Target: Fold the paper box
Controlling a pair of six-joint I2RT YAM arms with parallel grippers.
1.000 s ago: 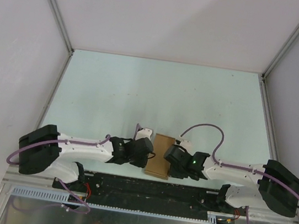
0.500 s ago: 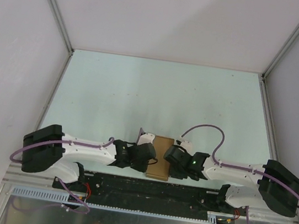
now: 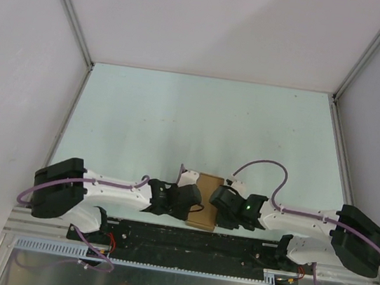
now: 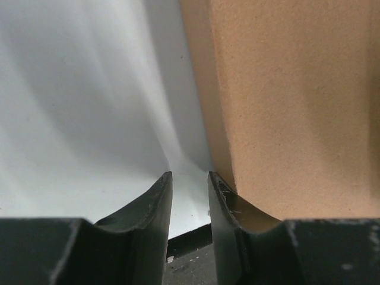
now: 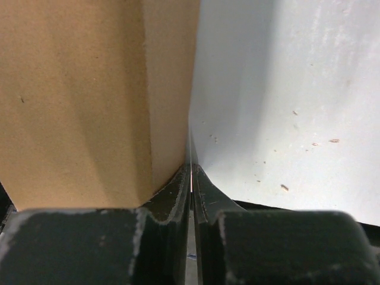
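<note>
1. As the overhead view shows, the paper box (image 3: 204, 200) lies near the worktop's (image 3: 179, 120) front edge, flanked closely by the left tool (image 3: 194, 203) and the right tool (image 3: 218, 207).
2. Left wrist: fingers slightly spread and empty, with cardboard just beside one.
3. Right wrist: fingers pressed together at the box's edge; a pinch cannot be told. The board looks light and creasable, best gripped at flap edges.

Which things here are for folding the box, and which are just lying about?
For the job:
- the plain brown cardboard paper box
- the left gripper, fingers apart beside the box
- the right gripper, fingers together at the box's other side

Just lying about:
- a few tiny brown specks on the pale green table
</note>
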